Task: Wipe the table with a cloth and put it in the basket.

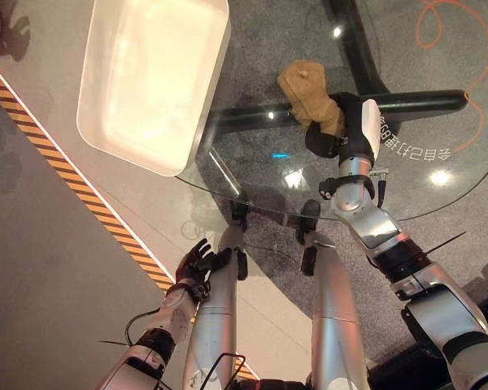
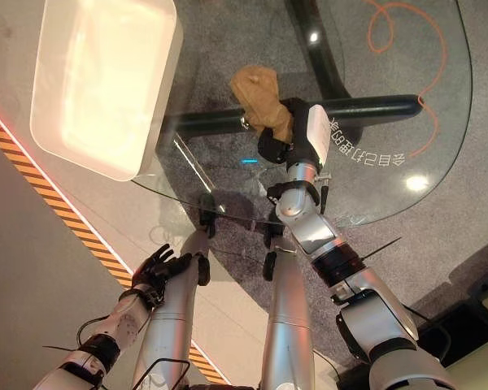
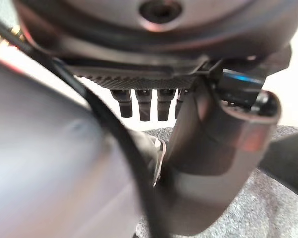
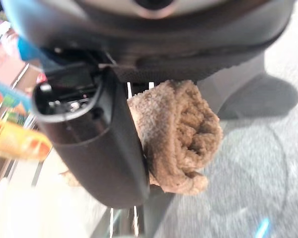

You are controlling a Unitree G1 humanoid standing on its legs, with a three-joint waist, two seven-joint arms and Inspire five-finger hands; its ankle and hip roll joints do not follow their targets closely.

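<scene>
A tan terry cloth (image 1: 309, 96) lies bunched on the round glass table (image 1: 439, 187), near its middle. My right hand (image 1: 335, 130) is shut on the cloth's near end. Up close, the cloth (image 4: 181, 134) is rolled thick between the thumb and the palm. A white rectangular basket (image 1: 150, 77) rests on the table's left edge, its near end overhanging the rim. My left hand (image 1: 197, 262) hangs low beside my leg, below the table's edge, its fingers (image 3: 144, 101) straight and holding nothing.
A black bar-shaped table base (image 1: 390, 104) shows through the glass, over grey carpet. A yellow-and-black striped line (image 1: 73, 183) runs across the floor on the left. An orange printed line curls on the glass at the far right.
</scene>
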